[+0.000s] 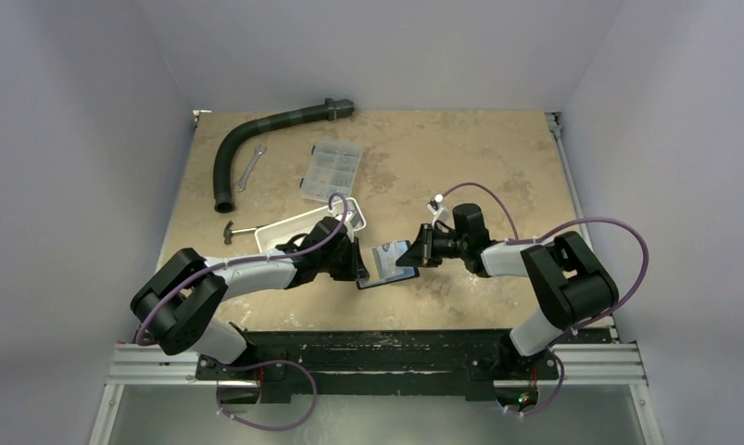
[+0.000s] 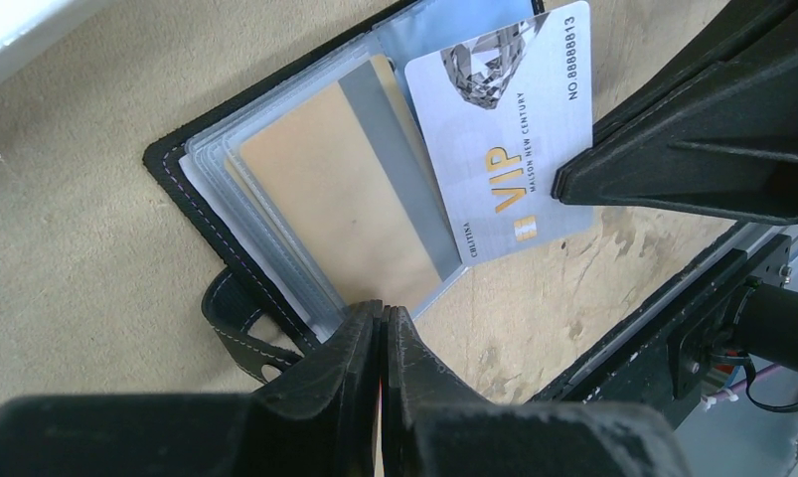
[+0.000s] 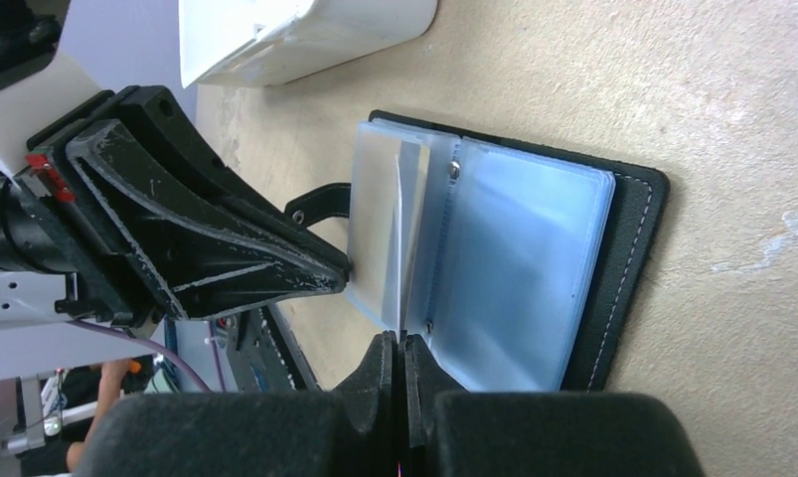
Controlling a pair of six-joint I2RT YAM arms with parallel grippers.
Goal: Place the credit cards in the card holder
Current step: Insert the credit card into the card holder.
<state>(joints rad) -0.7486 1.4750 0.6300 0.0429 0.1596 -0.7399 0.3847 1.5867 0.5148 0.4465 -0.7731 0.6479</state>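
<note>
A black finger (image 2: 693,169) of the right gripper (image 3: 396,343) hides one edge of the silvery plastic VIP card (image 2: 504,149); the flat black folding card holder (image 2: 176,164) is cut off by the picture's upper edge.

We view the whole bench (image 1: 460,167) from high above its near edge. Both wrist cameras sit close to the open card holder (image 3: 534,258), facing it from opposite sides.

Tan desk (image 1: 460,167), black hose (image 1: 247,139) and wrench (image 1: 249,169) far left, clear box (image 1: 332,171), hammer (image 1: 233,232), white tray (image 1: 286,225), open card holder (image 1: 386,262) near middle
</note>
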